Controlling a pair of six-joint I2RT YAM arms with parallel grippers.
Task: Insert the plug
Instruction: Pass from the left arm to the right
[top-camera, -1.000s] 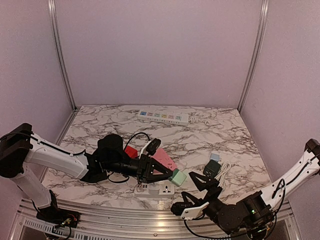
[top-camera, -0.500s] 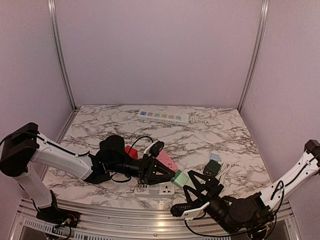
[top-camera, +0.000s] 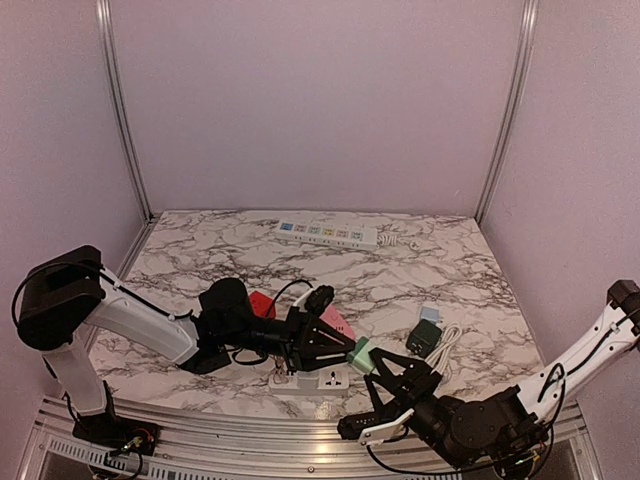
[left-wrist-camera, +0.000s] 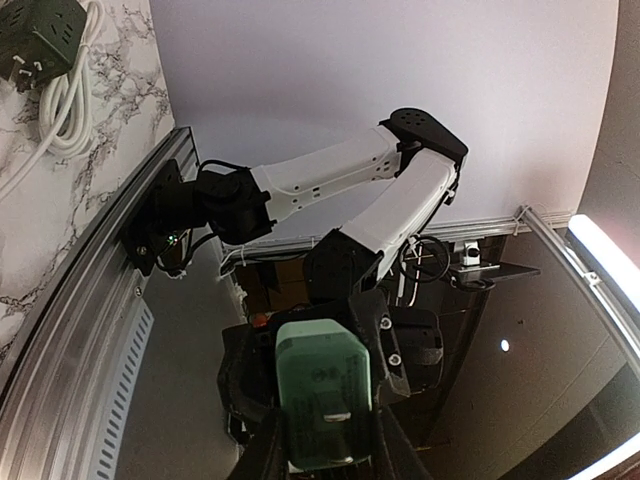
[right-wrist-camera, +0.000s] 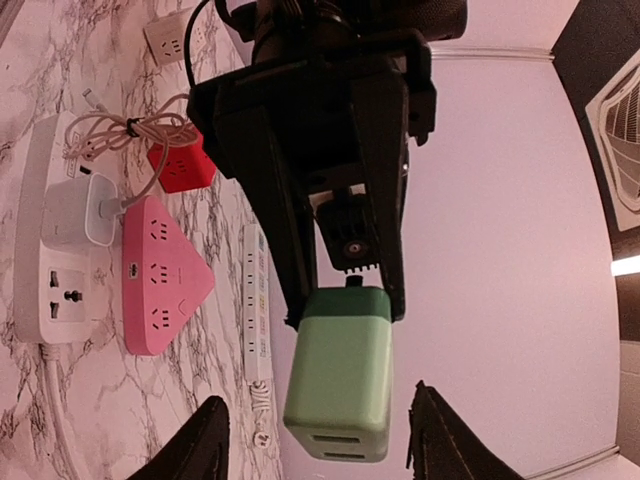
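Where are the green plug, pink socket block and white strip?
green plug (right-wrist-camera: 340, 385), right wrist view, side face
pink socket block (right-wrist-camera: 160, 275), right wrist view, top face
white strip (right-wrist-camera: 60, 295), right wrist view, top face

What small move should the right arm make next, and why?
Probably close the right fingers on the green plug: it appears to sit between them with gaps on either side, while the left fingers grip its other end.

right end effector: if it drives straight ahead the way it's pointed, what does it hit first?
The green plug, held by the left end effector. It sits dead ahead of the right end effector, between its open jaws. Depth unclear.
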